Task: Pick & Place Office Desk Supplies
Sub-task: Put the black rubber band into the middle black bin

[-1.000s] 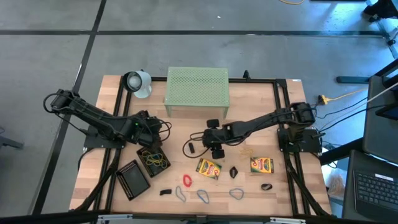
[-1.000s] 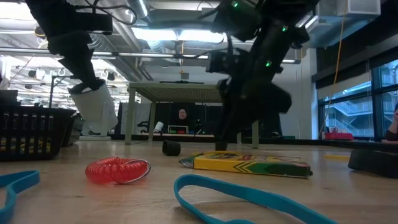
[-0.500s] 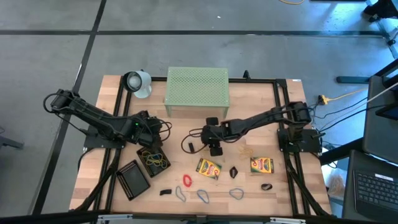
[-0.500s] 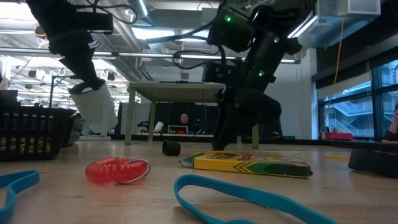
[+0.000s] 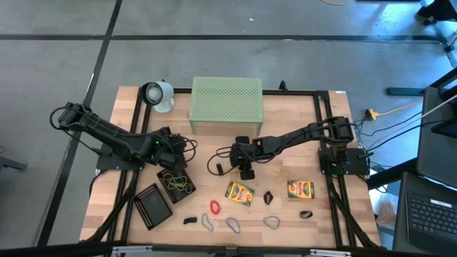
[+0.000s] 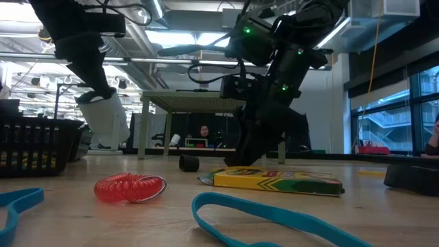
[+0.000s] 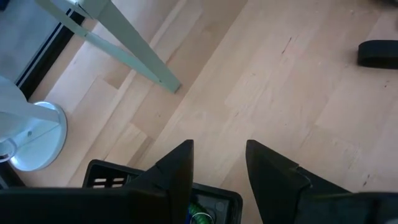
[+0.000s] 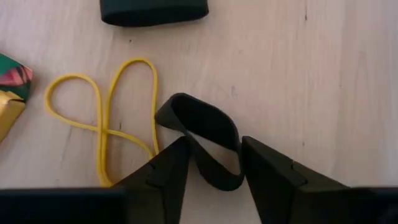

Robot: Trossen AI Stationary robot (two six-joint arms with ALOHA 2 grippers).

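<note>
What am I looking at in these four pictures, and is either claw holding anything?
Two dark robot arms work at a wooden table. One camera looks straight down, one sits at table height, and one rides on each wrist. Loose on the table are rubber bands, small black clips and two crayon boxes, beside a green stand. The right gripper is low over the table, fingers open on either side of a black band next to a yellow rubber band. The left gripper hangs open and empty above a mesh tray.
</note>
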